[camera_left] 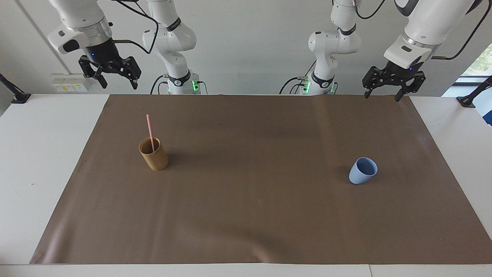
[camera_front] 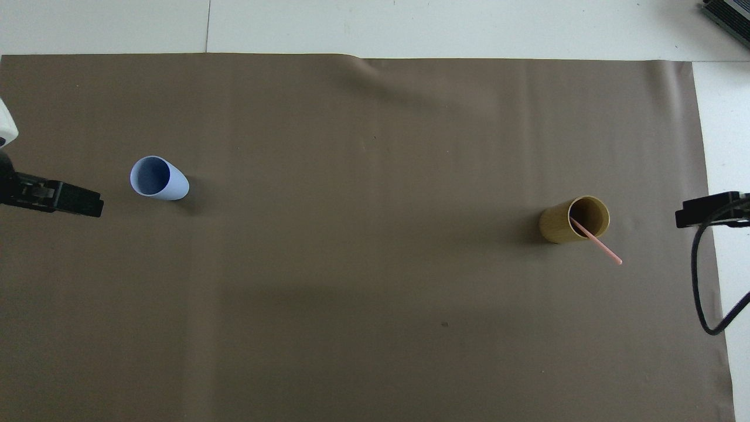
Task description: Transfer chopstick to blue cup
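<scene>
Both jaws stand wide, holding nothing. The right gripper (camera_left: 114, 80) hangs high, well apart from the tan cup (camera_left: 154, 154) holding the chopstick (camera_left: 150, 132). The left gripper (camera_left: 384, 92) hangs high, well apart from the empty blue cup (camera_left: 362, 171).

Matt brown paper-like sheet (camera_left: 246, 215), wood-look tan cup (camera_left: 154, 156), smooth matt blue cup (camera_left: 362, 171), glossy white plastic arm shells.

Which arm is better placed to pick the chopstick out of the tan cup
The right. The chopstick stands in the tan cup at the right arm's end of the table, nearest the open right gripper. The left gripper hangs high at the blue cup's end.
</scene>
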`<state>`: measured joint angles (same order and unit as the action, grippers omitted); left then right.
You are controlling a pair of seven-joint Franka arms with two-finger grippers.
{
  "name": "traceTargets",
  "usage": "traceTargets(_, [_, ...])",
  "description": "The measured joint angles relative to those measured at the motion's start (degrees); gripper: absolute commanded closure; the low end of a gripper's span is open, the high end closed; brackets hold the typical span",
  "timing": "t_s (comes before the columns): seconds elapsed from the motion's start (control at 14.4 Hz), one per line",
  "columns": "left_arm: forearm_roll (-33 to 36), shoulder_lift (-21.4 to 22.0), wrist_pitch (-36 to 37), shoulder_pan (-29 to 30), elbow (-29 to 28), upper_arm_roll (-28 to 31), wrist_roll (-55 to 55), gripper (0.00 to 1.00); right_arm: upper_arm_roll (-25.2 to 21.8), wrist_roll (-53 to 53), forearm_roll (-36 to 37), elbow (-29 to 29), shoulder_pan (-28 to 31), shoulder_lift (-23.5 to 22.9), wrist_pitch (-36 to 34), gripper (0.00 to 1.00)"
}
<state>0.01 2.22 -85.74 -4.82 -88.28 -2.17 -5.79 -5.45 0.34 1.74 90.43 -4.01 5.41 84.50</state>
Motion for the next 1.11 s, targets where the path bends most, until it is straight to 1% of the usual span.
traceTargets(0.69, [-0.11,0.00,-0.29,-0.08,0.00,-0.21,0.00,0.00,0.14,0.00,0.00,0.08,-0.05,0.01,0.00,0.00])
traceTargets(1.11, [-1.52,-0.40,-4.73,0.61,0.01,0.40,-1.21,0.00,0.14,0.00,0.00,0.23,-0.03,0.02,0.00,0.00])
